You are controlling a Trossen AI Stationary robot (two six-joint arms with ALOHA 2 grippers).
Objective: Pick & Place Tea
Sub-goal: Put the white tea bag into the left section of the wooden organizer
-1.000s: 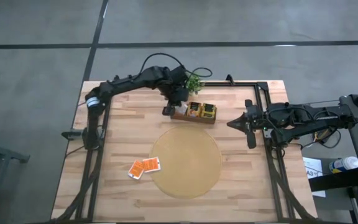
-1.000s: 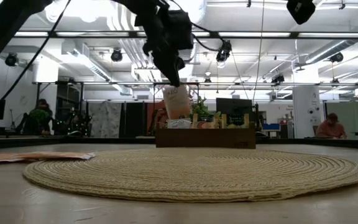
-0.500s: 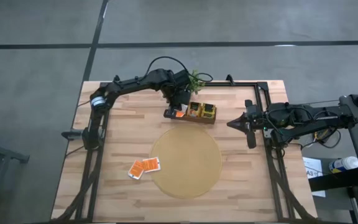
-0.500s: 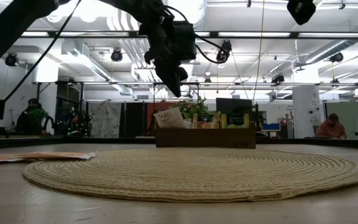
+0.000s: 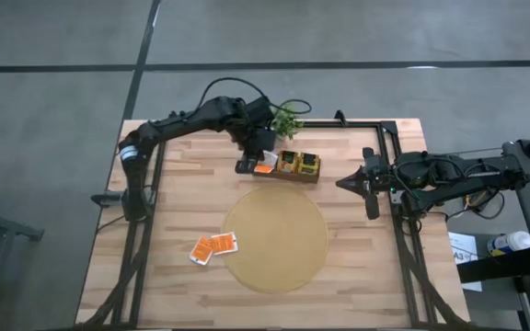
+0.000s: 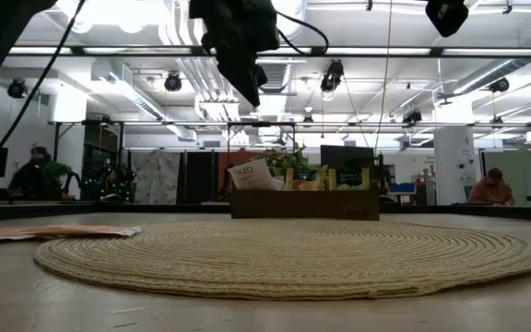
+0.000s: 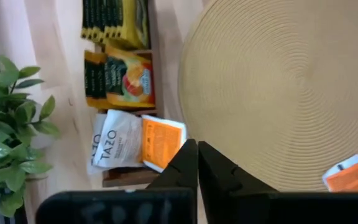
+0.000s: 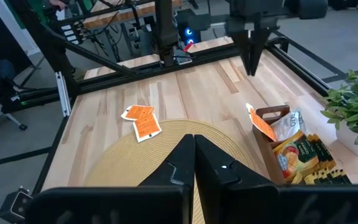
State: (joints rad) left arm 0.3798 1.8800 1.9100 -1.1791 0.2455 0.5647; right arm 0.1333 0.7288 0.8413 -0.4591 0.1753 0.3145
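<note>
My left gripper [image 5: 244, 167] hangs shut and empty above the left end of the wooden box [image 5: 288, 172], high over it in the low view [image 6: 247, 88]. An orange tea packet [image 7: 162, 140] leans out of that end of the box, beside a white packet [image 7: 114, 140]. Yellow packets [image 5: 299, 164] stand in the rest of the box. Two more orange packets [image 5: 213, 247] lie flat on the table, left of the round mat [image 5: 275, 241]. My right gripper [image 5: 340, 183] waits shut at the table's right side.
A small green plant [image 5: 286, 119] stands just behind the box, close to my left arm. A dark metal frame [image 5: 389, 138] runs along the far and right edges. Bare wood lies left of the box and around the mat.
A second ago my left gripper held a packet hanging above the box's left end. The packet has left the fingers and now leans in that end of the box. The gripper has since risen and drifted a little toward the table's left edge.
</note>
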